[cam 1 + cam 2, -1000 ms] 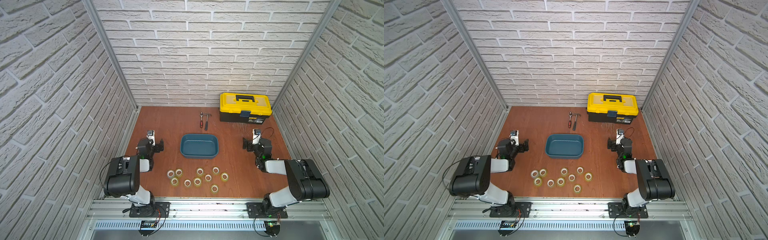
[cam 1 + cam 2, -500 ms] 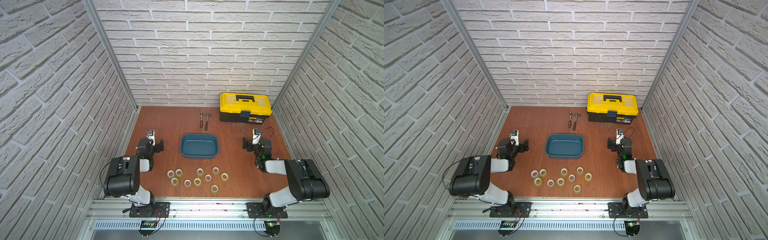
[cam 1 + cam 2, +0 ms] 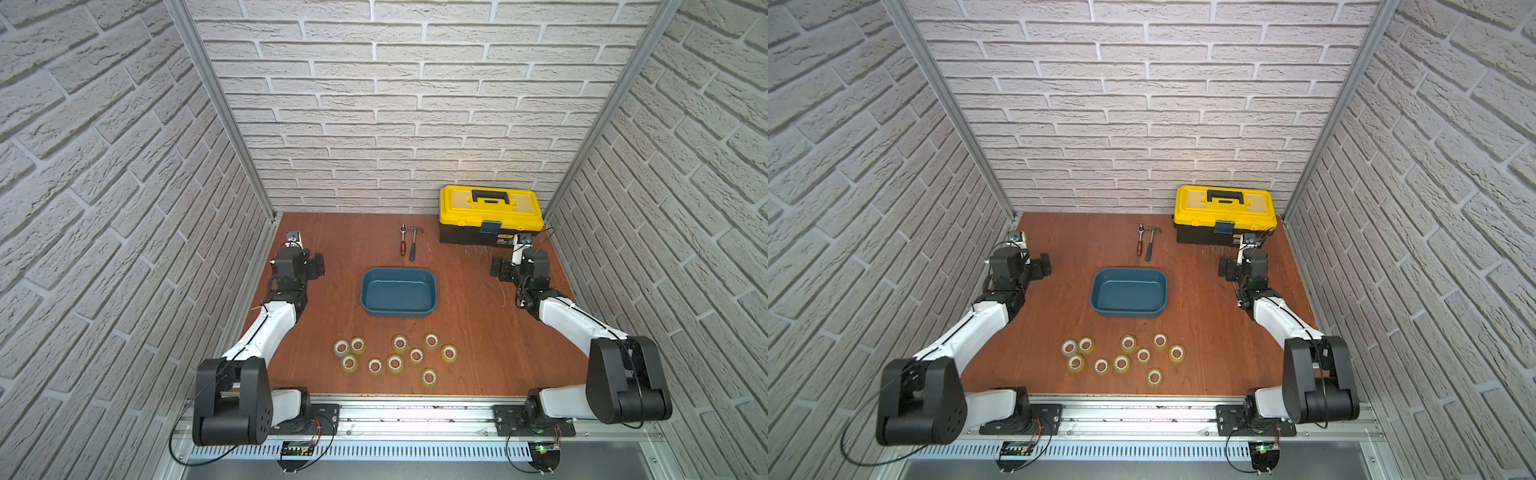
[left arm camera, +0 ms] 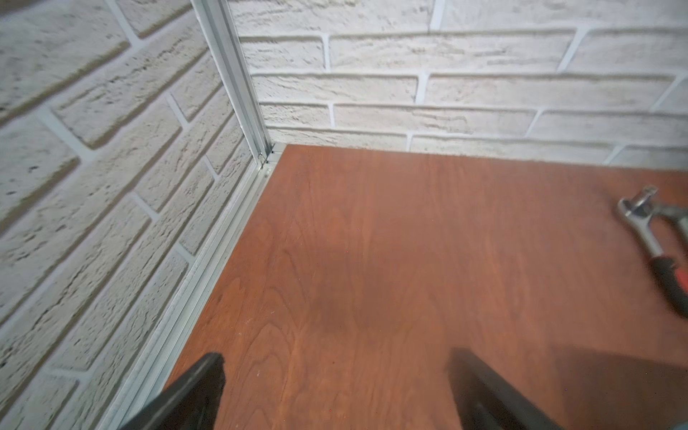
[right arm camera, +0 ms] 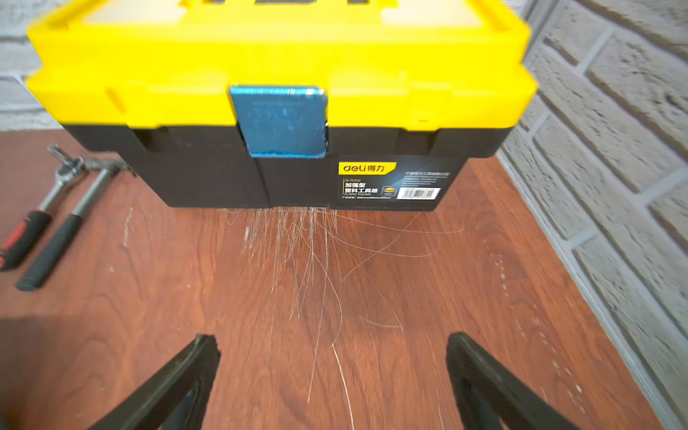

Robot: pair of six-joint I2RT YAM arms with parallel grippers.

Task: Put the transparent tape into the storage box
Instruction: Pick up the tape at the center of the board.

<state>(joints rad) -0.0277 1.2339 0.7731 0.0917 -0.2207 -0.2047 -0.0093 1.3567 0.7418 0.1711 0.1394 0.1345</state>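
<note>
Several rolls of transparent tape (image 3: pixel 429 382) (image 3: pixel 1154 383) lie flat in a loose cluster on the brown table near its front edge. Behind them, mid-table, the storage box (image 3: pixel 398 291) (image 3: pixel 1128 291), a shallow teal-blue tub, stands empty. My left gripper (image 3: pixel 316 266) (image 4: pixel 337 357) hovers well above the table at the left of the tub, open, with only bare wood between its fingers. At the right of the tub my right gripper (image 3: pixel 498 268) (image 5: pixel 331 340) is also open and empty, facing the toolbox. Neither wrist view shows the tape or the tub.
A yellow-lidded black toolbox (image 3: pixel 490 212) (image 5: pixel 283 111) stands at the back right, close in front of my right gripper. A ratchet (image 3: pixel 402 243) and a hammer (image 3: pixel 415 243) lie behind the tub. Brick walls close in the left, right and back.
</note>
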